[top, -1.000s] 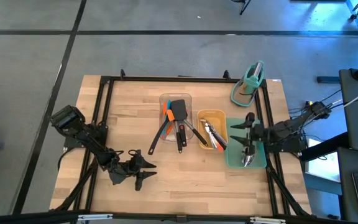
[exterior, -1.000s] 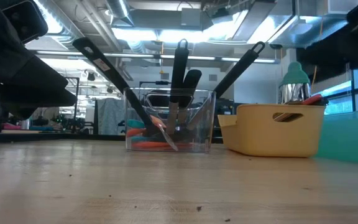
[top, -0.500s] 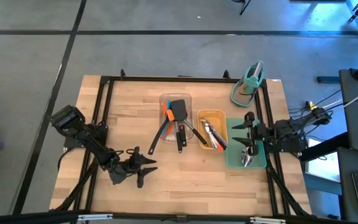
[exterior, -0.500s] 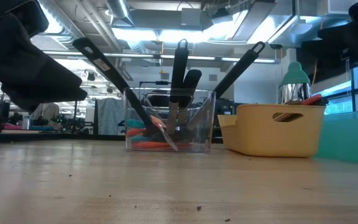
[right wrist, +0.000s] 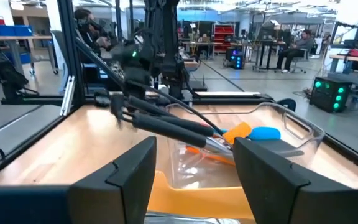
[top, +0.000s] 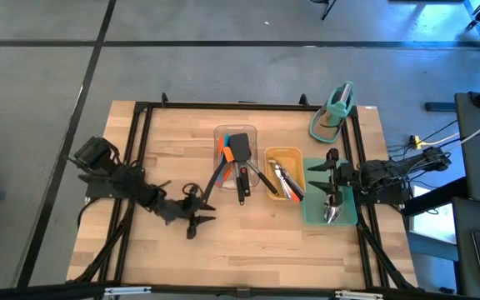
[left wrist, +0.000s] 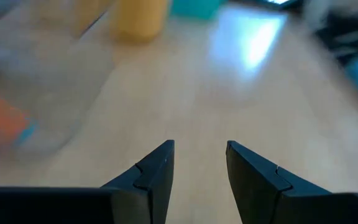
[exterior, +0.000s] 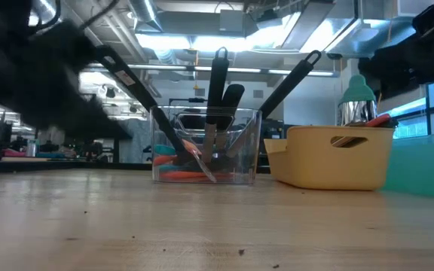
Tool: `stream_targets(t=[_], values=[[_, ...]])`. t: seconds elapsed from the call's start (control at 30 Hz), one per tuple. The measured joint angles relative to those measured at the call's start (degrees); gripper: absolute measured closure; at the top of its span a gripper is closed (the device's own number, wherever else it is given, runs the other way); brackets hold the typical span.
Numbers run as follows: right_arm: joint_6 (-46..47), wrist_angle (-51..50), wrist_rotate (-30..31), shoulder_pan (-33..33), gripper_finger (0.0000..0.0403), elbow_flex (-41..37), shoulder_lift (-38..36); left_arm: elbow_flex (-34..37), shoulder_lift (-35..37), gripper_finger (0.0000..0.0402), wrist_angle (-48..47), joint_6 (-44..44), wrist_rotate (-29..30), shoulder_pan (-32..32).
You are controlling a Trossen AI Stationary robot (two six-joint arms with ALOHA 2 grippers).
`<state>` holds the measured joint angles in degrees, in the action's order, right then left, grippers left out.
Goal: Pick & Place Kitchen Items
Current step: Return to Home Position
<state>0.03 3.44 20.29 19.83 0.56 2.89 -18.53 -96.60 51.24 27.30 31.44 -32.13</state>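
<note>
The kitchen items stand in trays at the table's middle. A clear tray (top: 236,133) holds a black slotted turner (top: 240,147), orange and blue spatulas (right wrist: 253,132) and long black handles (exterior: 219,79) that lean on its rim. The yellow tray (top: 283,155) holds tongs (top: 285,178). A steel spoon (top: 332,213) lies in the teal tray (top: 350,218). My left gripper (top: 200,213) is open over bare wood, near and left of the clear tray, with nothing between its fingers (left wrist: 157,171). My right gripper (top: 313,182) is open above the teal tray and faces the trays.
A teal stand-like object (top: 333,112) sits at the far right corner. A black frame (top: 140,125) runs round the table top. Bare wood (top: 248,246) stretches along the near edge. People and workbenches show in the room beyond (right wrist: 294,43).
My left gripper has swung toward the table's right and far side, closer to the clear tray, rolling as it went. It has stayed open. The trays and utensils have not moved.
</note>
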Motion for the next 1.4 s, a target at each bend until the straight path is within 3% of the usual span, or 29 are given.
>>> stream_targets(t=[0.17, 0.3, 0.43, 0.7, 0.9, 1.07, 1.2, 1.33, 1.4], values=[[-2.2, 0.1, 0.0, -0.5, 0.0186, 0.0, 0.7, 2.0, 2.0, 0.0261, 23.0, -14.5, -15.9, 3.2], [-2.4, 0.1, 0.1, -0.5, 0.0186, 0.0, 0.9, 2.4, 6.2, 0.0261, 30.5, -20.8, -21.5, 3.2], [-2.4, 0.1, 0.1, -0.5, 0.0186, 0.0, 0.9, 2.4, 12.8, 0.0261, 24.3, -23.4, -22.3, 3.4], [-2.4, 0.1, 0.1, -0.5, 0.0186, 0.0, 0.9, 2.4, 27.4, 0.0261, 3.1, -23.2, -25.0, 10.5], [-2.4, 0.1, 0.2, -0.5, 0.0186, 0.0, 0.9, 2.4, 33.3, 0.0260, -6.4, -22.6, -30.2, 15.4], [-2.4, 0.1, 0.2, -0.5, 0.0186, 0.0, 0.9, 2.5, 37.4, 0.0260, -14.6, -23.4, -27.8, 16.2], [-2.4, 0.1, 0.2, -0.5, 0.0186, 0.0, 0.9, 7.0, 41.5, 0.0260, -13.4, -23.3, -21.1, 16.1], [-2.4, 0.1, 0.2, -0.5, 0.0186, 0.0, 0.9, 16.6, 46.5, 0.0260, -4.6, -21.3, -19.8, 16.1], [-2.4, 0.2, 0.2, -0.5, 0.0186, 0.0, 0.9, 17.9, 48.4, 0.0261, -5.5, -20.2, -18.6, 16.2]])
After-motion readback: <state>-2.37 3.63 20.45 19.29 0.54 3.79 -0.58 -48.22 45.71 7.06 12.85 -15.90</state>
